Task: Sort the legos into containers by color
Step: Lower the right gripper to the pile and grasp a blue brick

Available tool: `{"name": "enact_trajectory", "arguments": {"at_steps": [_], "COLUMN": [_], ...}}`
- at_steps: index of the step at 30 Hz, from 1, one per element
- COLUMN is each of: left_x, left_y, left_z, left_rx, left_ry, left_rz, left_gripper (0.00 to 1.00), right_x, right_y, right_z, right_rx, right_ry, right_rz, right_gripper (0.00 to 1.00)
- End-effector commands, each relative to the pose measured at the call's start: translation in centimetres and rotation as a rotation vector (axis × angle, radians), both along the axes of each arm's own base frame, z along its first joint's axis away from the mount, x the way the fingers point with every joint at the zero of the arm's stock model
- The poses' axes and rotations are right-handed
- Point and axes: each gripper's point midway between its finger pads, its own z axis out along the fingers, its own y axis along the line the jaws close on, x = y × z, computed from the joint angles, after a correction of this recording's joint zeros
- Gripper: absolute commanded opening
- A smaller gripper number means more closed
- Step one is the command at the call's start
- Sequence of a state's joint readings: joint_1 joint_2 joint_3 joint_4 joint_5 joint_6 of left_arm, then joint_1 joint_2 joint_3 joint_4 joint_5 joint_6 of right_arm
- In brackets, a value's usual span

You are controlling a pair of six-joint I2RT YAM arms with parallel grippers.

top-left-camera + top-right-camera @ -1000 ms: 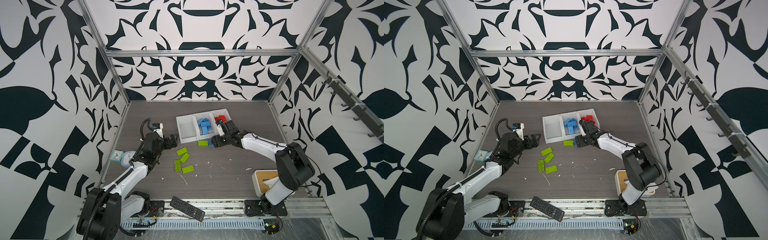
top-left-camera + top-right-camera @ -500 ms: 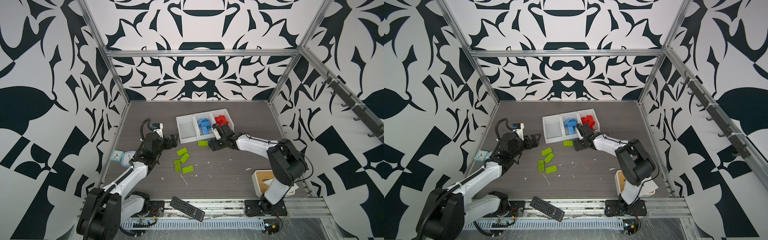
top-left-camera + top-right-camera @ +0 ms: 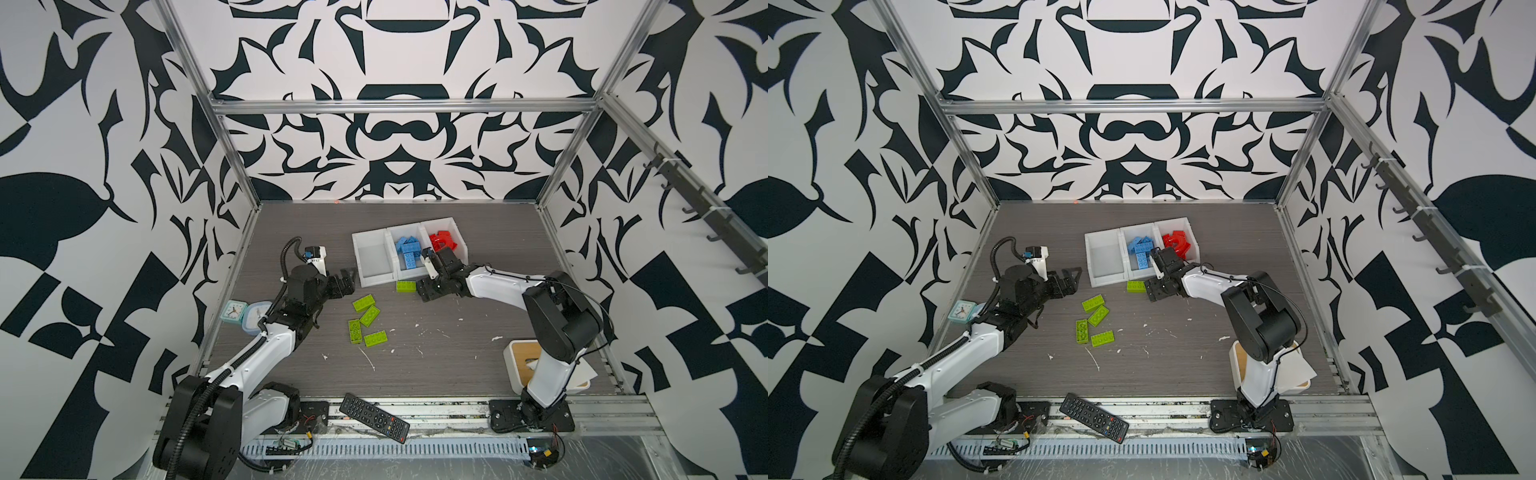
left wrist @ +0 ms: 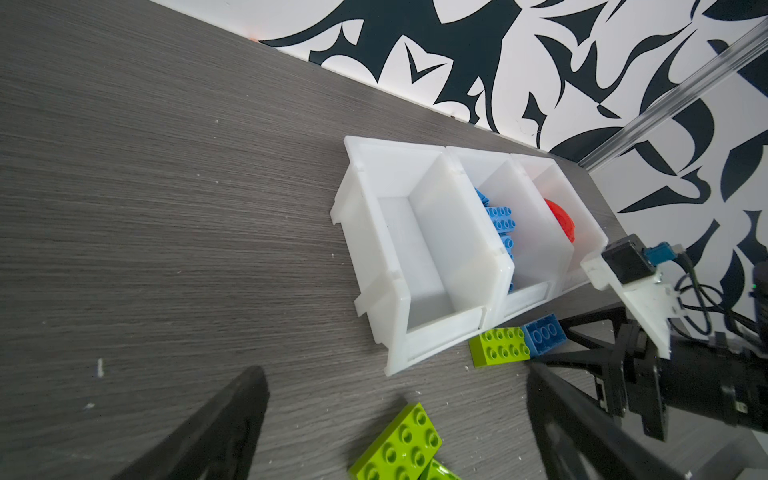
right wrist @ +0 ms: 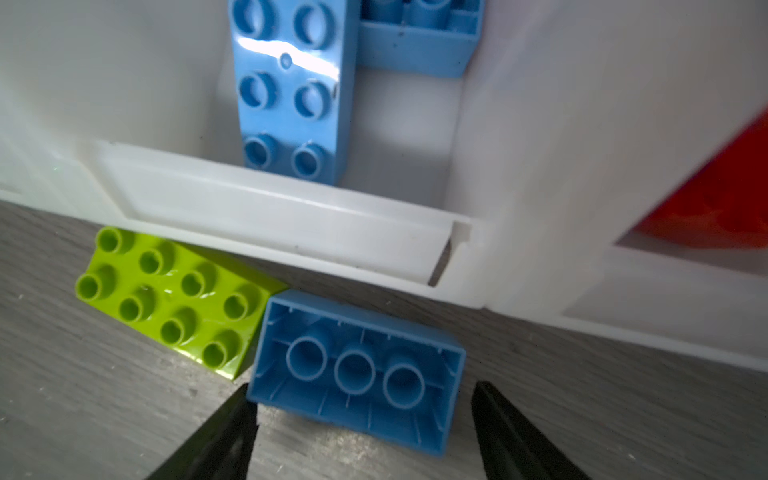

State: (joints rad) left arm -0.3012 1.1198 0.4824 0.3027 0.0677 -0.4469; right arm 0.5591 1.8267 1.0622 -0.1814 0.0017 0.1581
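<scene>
**Operator:** Where is my right gripper?

**Spotter:** Your right gripper (image 5: 362, 387) is low over the table (image 3: 457, 340), in front of the middle bin of the containers (image 3: 374, 257). Its jaws are spread either side of a blue brick (image 5: 357, 370) that lies studs-down. One fingertip (image 5: 241, 411) touches the brick's corner and the other stands clear of it (so nothing is clamped).

**Operator:** And the rest of the legos?

**Spotter:** A lime brick (image 5: 174, 299) touches the blue brick's end, just beside the middle bin's front. You have the blue legos (image 3: 406, 251) piled in the middle bin and the red legos (image 3: 442, 241) in the bin on the right. Four lime bricks (image 3: 369, 315) lie loose on the table between your arms.

**Operator:** My left side?

**Spotter:** Your left gripper (image 3: 348, 282) is spread wide and holds nothing. It hovers near the front corner of the bin on the left, with the loose lime bricks just beside it.
</scene>
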Motion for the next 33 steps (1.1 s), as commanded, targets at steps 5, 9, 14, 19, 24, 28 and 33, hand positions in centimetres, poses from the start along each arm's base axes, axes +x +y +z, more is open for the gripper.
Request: {"name": "enact_trajectory", "arguments": {"at_steps": [5,9,14,19,24,28,33], "left_x": [0.0,0.0,0.0,0.0,0.0,0.0,0.0], "left_y": [0.1,0.2,0.2,0.2,0.2,0.1,0.1], "left_z": [0.1,0.1,0.1,0.2,0.2,0.2,0.2], "left_rx": [0.003,0.004,0.004,0.003,0.002,0.001,-0.002], "left_ry": [-0.01,-0.01,-0.009,-0.012,-0.013,-0.012,-0.01], "left_rz": [0.004,0.004,0.004,0.005,0.004,0.004,0.0], "left_gripper": [1.0,1.0,1.0,1.0,1.0,1.0,1.0], "right_x": [1.6,1.6,1.3,0.5,-1.0,-2.4,-3.0], "right_y": [1.0,0.9,0.6,-0.1,-1.1,-1.8,-1.8], "right_z": [1.1,0.9,0.9,1.3,1.6,2.1,4.6], "right_rx": [0.009,0.005,-0.005,-0.008,0.001,0.012,0.06], "right_ry": [-0.049,-0.047,-0.044,-0.047,-0.045,-0.05,-0.094], "right_rz": [-0.001,-0.001,-0.005,-0.017,-0.039,-0.057,-0.07], "right_gripper": [0.83,0.8,0.76,0.71,0.69,0.68,0.65]}}
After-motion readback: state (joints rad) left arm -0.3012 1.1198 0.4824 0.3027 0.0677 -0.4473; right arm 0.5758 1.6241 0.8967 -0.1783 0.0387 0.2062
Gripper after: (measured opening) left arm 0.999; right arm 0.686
